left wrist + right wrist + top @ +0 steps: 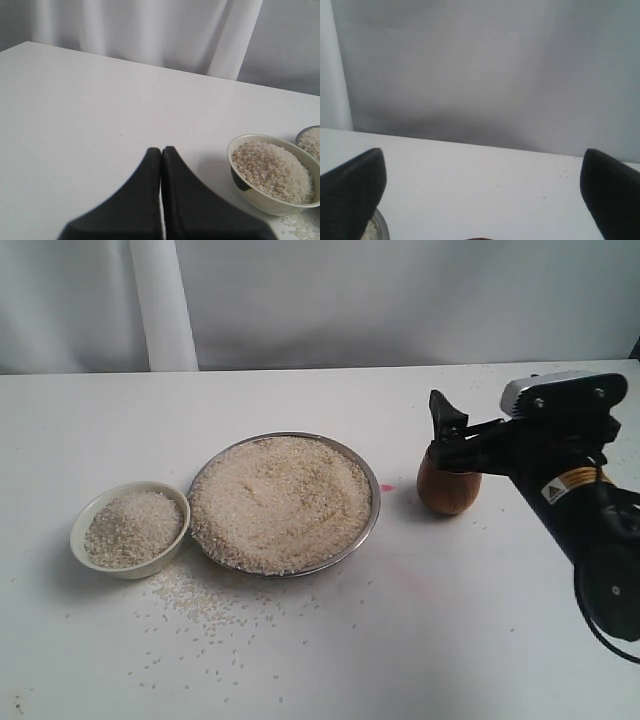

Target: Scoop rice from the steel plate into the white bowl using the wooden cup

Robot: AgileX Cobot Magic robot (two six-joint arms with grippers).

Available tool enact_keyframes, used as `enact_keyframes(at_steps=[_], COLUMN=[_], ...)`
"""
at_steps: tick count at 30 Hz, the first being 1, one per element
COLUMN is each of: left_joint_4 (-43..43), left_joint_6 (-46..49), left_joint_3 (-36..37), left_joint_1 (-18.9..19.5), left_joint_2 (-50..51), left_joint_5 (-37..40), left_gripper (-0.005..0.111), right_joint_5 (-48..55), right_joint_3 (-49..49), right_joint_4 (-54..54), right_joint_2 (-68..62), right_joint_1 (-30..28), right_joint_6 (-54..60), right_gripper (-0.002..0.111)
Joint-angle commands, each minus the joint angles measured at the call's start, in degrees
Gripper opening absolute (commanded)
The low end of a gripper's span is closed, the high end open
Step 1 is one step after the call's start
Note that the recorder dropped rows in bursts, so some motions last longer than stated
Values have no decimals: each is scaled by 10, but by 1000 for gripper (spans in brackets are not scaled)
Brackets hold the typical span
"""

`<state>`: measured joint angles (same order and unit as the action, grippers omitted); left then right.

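Bright diffuse light, soft faint shadows, right tool [482,160] blurred up close

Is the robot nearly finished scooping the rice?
Partly. Done: the white bowl holds a heap of rice. In hand: the right claw is open at the wooden cup, which stands on the table. To do: the steel plate is full.

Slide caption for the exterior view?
Open right gripper at the upright wooden cup, beside the steel plate heaped with rice; white bowl also holds rice.
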<state>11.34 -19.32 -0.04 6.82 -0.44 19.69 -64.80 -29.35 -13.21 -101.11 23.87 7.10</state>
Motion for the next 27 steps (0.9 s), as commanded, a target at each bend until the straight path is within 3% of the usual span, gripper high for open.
enact_keyframes(at_steps=[1,5,16,20,27], left_joint_4=[-3,-3,-3,-3,-3], left_joint_6=[-1,-1,-1,-1,-1], left_joint_3=[0,0,0,0,0], left_joint_1=[-1,-1,-1,-1,-1], left_joint_2=[4,4,4,4,4], left_joint_5=[-4,-4,-4,-4,-4], left_gripper=[0,0,0,0,0], right_joint_5=[-4,-3,98,108,118], right_joint_3=[47,77,136,142,142], right_joint_4=[-7,-17,-48,-48,-48], right_joint_2=[90,172,411,448,433], right_joint_1=[22,50,140,148,148], right_joint_6=[6,6,6,6,6], right_gripper=[95,85,32,24,24])
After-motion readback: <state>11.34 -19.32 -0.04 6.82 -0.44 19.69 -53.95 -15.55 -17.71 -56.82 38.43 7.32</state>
